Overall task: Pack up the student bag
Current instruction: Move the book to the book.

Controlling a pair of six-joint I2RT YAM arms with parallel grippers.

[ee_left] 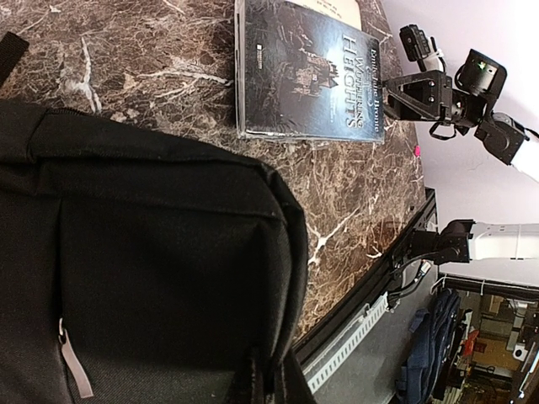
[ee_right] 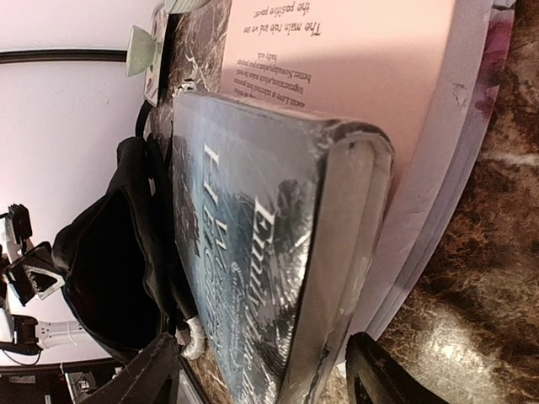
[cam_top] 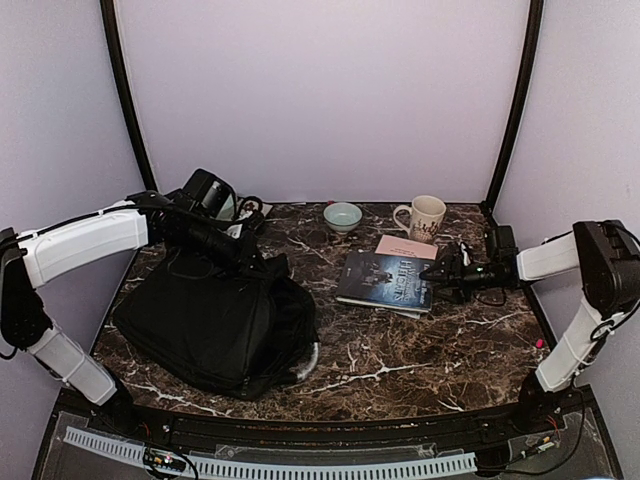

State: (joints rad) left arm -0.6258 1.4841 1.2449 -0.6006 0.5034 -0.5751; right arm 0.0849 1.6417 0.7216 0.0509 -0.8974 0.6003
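Currently: my right gripper (ee_right: 269,377), fingers apart astride the book (ee_right: 269,210) corner; my left gripper (cam_top: 255,262) clamped on bag (cam_top: 205,325) rim, nine o'clock of book.

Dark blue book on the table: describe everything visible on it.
The dark blue book is closed, with a glossy, plastic-looking cover showing a dark house and the white title Wuthering Heights. It lies flat, cover up, on the marble table, partly on top of a pink book. It is to the right of the student bag and apart from it. One spine corner looks scuffed. The open right claw straddles its right edge; contact is unclear.
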